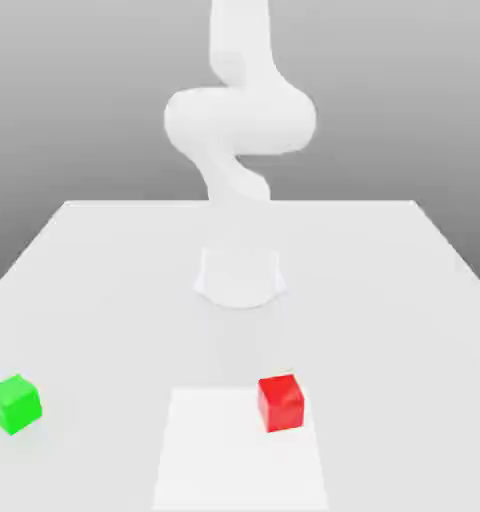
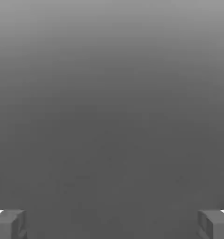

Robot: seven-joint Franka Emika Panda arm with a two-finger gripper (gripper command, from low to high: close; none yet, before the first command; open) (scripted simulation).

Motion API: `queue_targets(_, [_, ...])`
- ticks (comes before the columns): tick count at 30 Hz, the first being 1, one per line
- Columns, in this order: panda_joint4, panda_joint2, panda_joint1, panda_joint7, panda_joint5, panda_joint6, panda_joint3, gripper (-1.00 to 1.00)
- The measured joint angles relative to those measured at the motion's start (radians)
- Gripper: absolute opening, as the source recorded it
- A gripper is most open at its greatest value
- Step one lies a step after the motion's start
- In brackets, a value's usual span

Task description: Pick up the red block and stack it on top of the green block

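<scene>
The red block [image 1: 281, 402] sits on the white table [image 1: 384, 300] near the front, a little to the exterior view's right of centre. The green block [image 1: 13, 403] rests at the front on the exterior view's left, well apart from the red one. In the hand view my gripper [image 2: 112, 224] is open: its two grey fingertips [image 2: 9, 224] stand far apart with nothing between them, against a plain grey background. The white arm [image 1: 239, 115] rises from its base and bends upward out of the exterior view.
The arm's round base [image 1: 240, 275] stands mid-table behind the blocks. A lighter square patch [image 1: 224, 460] marks the table's front, with the red block on its corner. The table's far edge runs across behind the base.
</scene>
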Motion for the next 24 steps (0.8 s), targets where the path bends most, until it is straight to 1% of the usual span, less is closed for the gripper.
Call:
queue_targets(11, [-0.286,0.389,0.051,-0.050,0.000,0.261,0.028,0.00])
queue_targets(17, [-0.457,0.634,0.080,-0.085,0.006,0.422,0.047,0.00])
queue_targets(19, [-0.477,0.712,0.084,-0.086,0.001,0.481,0.050,0.00])
queue_targets(24, [-0.461,0.894,0.099,-0.064,-0.032,0.635,0.028,0.00])
